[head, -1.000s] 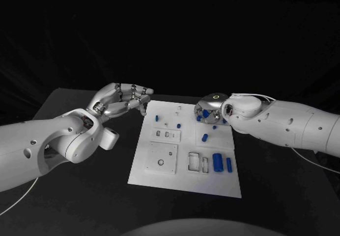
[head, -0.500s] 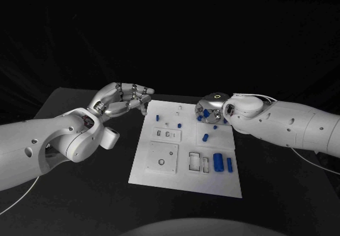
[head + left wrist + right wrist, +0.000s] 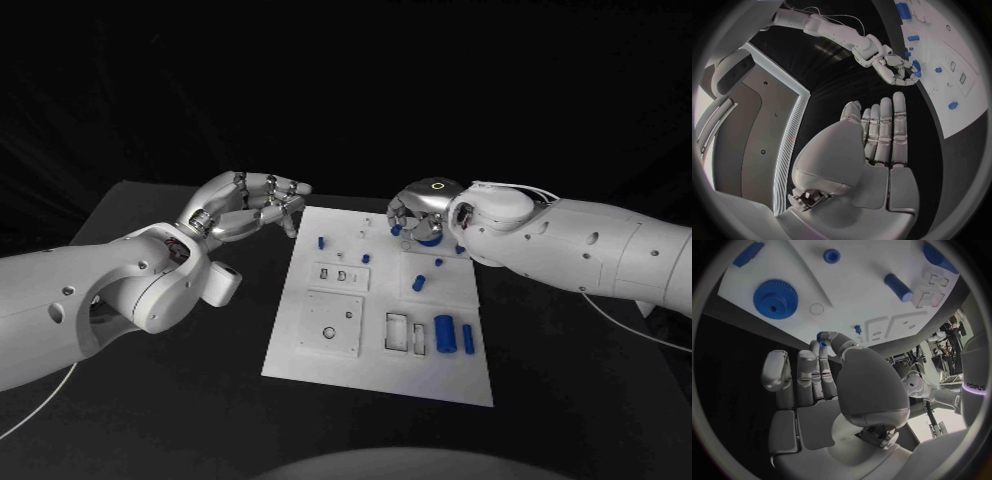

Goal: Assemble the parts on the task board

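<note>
The white task board (image 3: 375,370) lies in the middle of the table. Several blue parts are on it, among them two cylinders (image 3: 443,331) near its front right and small pegs (image 3: 417,281) further back. My right hand (image 3: 418,213) hovers over the board's far right corner. In the right wrist view its thumb and a finger pinch a small blue part (image 3: 821,337), with a blue gear (image 3: 775,297) and a blue cylinder (image 3: 898,287) on the board beyond. My left hand (image 3: 253,205) is raised off the board's far left corner and holds nothing, its fingers (image 3: 882,132) half curled.
Black table (image 3: 173,390) surrounds the board on all sides. Pale recessed slots (image 3: 330,322) sit in the board's near half. From the left wrist view the right hand (image 3: 897,70) shows above the board's edge (image 3: 954,85).
My right hand has risen a little and shifted toward the board's middle, closing on a small blue part. The left hand has stayed put.
</note>
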Controlling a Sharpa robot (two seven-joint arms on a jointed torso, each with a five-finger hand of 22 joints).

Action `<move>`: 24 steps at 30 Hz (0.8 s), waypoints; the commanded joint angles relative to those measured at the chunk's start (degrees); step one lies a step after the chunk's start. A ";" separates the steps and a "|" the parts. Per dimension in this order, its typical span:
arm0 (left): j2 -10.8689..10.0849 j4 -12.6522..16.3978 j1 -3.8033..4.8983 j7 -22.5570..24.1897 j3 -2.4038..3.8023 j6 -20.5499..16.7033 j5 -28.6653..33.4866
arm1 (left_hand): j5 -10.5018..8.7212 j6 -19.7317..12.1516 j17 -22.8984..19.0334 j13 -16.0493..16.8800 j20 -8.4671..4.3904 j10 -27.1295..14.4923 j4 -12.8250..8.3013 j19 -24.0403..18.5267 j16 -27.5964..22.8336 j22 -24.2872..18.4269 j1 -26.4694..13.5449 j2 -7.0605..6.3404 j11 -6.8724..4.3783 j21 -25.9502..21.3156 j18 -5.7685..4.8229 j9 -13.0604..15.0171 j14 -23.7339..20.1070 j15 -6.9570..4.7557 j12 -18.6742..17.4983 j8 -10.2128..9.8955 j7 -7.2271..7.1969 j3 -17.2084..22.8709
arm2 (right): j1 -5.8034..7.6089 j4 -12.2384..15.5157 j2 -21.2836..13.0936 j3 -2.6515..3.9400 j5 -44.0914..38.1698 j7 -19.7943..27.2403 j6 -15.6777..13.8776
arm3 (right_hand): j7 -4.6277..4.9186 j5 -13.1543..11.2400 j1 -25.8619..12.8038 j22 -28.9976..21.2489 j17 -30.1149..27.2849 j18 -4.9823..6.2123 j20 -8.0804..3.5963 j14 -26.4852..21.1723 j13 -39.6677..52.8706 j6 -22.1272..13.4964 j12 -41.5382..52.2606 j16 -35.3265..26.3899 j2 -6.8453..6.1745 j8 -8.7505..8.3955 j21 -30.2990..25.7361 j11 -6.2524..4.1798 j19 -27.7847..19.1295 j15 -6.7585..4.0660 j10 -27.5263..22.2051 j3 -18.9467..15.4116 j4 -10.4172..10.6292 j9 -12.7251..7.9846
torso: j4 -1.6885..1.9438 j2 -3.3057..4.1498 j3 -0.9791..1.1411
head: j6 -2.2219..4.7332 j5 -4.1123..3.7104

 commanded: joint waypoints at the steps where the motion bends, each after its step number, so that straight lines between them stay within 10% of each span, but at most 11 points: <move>1: 0.12 0.08 0.02 0.05 0.04 0.29 -0.14 | 0.34 0.37 -0.06 -0.09 0.00 0.22 0.01 -0.28 -0.35 -0.05 0.58 -0.20 0.02 -0.24 0.60 -0.01 0.02 0.00 -0.19 -0.24 -0.08 0.39 | 0.20 -1.14 1.32 0.13 2.80 0.28 -1.06 | 1.03 -0.36 -0.29 0.08 0.15 -0.85 -0.01 0.56 -0.11 1.24 -0.29 0.43 0.26 0.33 0.20 0.05 0.32 -0.10 0.34 -0.21 -0.06 4.30 | 0.09 0.07 0.02 | 0.10 0.12; 24: -0.39 1.03 0.13 -0.52 0.07 -0.48 -0.18 | 0.35 0.38 -0.15 -0.14 0.01 0.19 0.06 -0.34 -0.48 -0.07 0.61 -0.34 0.03 -0.33 0.59 -0.02 -0.04 0.01 -0.26 -0.26 -0.04 0.40 | 0.91 -12.54 10.36 0.51 2.85 -0.77 0.92 | 1.21 -0.39 -0.13 -0.17 -0.78 -0.72 -0.15 0.28 -0.60 0.63 -1.47 -0.21 0.22 -0.74 -0.28 0.23 0.01 0.01 0.73 0.13 -0.08 4.28 | 0.85 0.86 0.03 | 0.32 -0.18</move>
